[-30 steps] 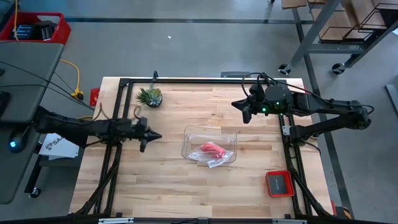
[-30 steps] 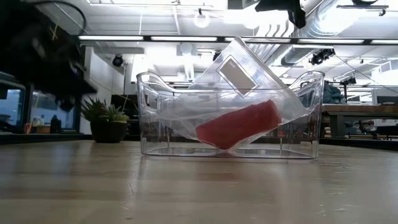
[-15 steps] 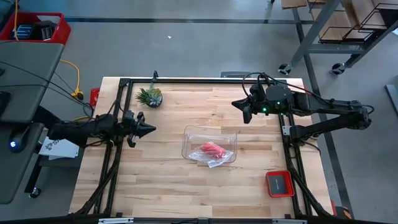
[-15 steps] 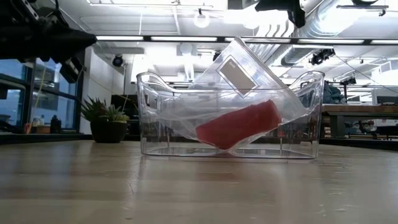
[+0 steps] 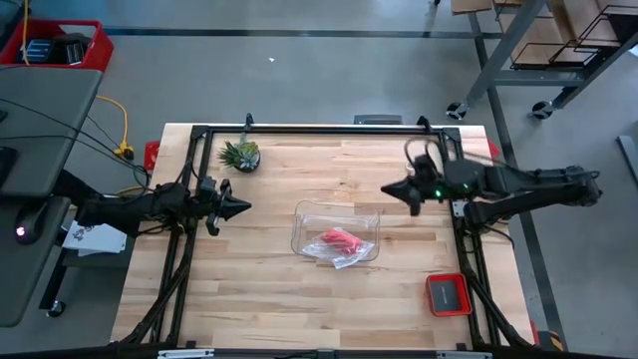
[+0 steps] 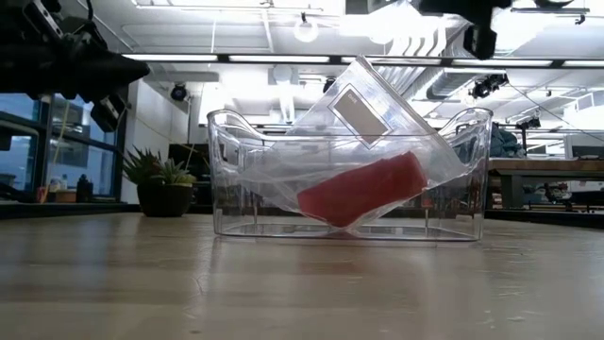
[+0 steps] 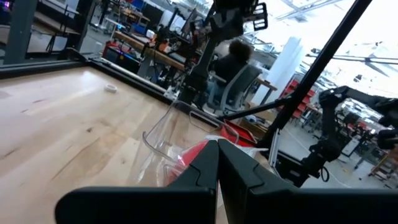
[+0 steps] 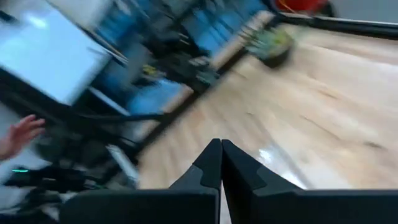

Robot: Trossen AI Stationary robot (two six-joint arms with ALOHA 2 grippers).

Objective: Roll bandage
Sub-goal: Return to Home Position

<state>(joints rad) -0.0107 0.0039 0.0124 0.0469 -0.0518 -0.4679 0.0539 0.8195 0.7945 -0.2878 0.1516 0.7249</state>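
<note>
Wood table with a black frame round it, open lab floor behind. Left gripper sits over the table's left side, tip pointing at the middle; its fingers are pressed together tip to tip with nothing between them. Right gripper sits over the right side, tip pointing left; its fingers are also closed together and empty. In the low view both arms show only at the top corners, above the rim of the container, touching nothing. The container is a clear plastic bin standing flat near the table's middle, between the two grippers. It is well clear of the left one and nearer the right one, which is off its far right corner. Inside it, the zip bag leans at an angle with its upper corner poking above the rim. The bandage is inside that bag, a stubby red roll lying tilted low in the bin. The left wrist view catches its red just past the fingertips, through the bin wall. Small potted plant stands at the far left of the table, apart from everything. Red square tray with a dark centre sits at the near right corner. Off the table, a red crate stands beyond a grey bench at far left. A person sits in a chair beyond the table in the left wrist view, and a raised hand shows at the edge of the right wrist view.
</note>
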